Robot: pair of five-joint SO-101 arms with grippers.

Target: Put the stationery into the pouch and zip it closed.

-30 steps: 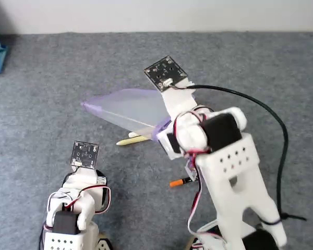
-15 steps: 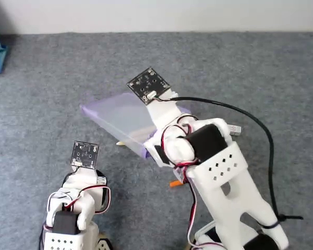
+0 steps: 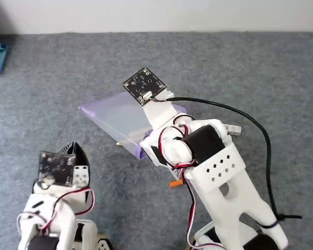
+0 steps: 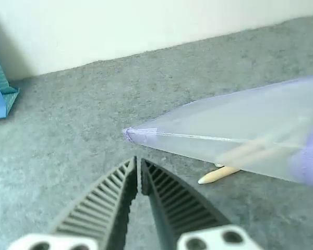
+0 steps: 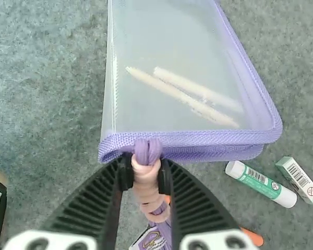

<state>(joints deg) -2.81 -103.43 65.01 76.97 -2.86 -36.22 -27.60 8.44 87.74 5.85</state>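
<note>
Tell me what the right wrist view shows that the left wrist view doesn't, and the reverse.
Right wrist view: the right gripper shut on the purple pull loop of the pouch, with a glue stick, a small box and an orange item on the carpet beside it.
Left wrist view: the left gripper shut and empty, short of the pouch's far corner, and a blue object by the wall.
Both: the clear pouch and pale sticks seen through it.
</note>
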